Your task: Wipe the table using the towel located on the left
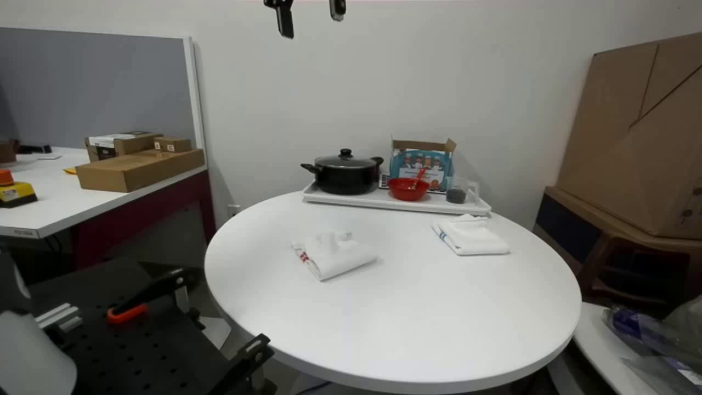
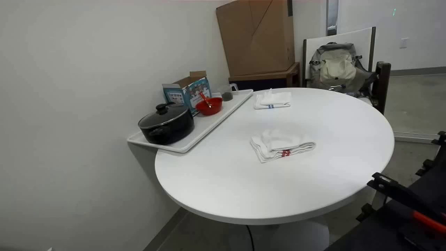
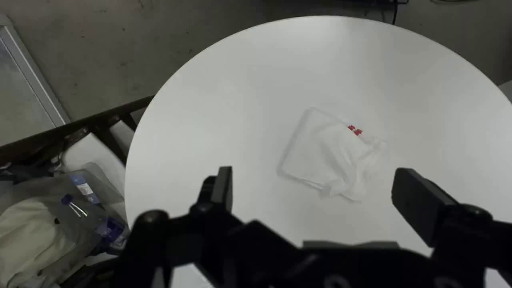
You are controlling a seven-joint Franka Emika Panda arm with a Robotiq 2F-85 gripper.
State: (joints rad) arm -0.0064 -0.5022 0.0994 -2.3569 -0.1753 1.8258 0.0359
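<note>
The towel [image 1: 334, 255] is a rumpled, folded white cloth with a red mark at one edge. It lies on the round white table [image 1: 417, 318], left of the middle in that exterior view. It also shows in an exterior view [image 2: 280, 144] and in the wrist view [image 3: 328, 154]. The table shows there too [image 2: 223, 188] [image 3: 224, 100]. My gripper [image 1: 311, 22] is high above the table, with only its fingertips in that view. In the wrist view the gripper [image 3: 314, 184] has its fingers wide apart, with nothing between them. The towel lies below and beyond the fingers, untouched.
A flatter folded white cloth with a blue mark [image 1: 473, 236] lies on the table's right side in that exterior view. A white tray [image 1: 362, 201] at the wall-side edge holds a black pot [image 1: 345, 176], red bowl [image 1: 408, 189], blue box [image 1: 421, 164] and clear cup [image 1: 457, 192].
</note>
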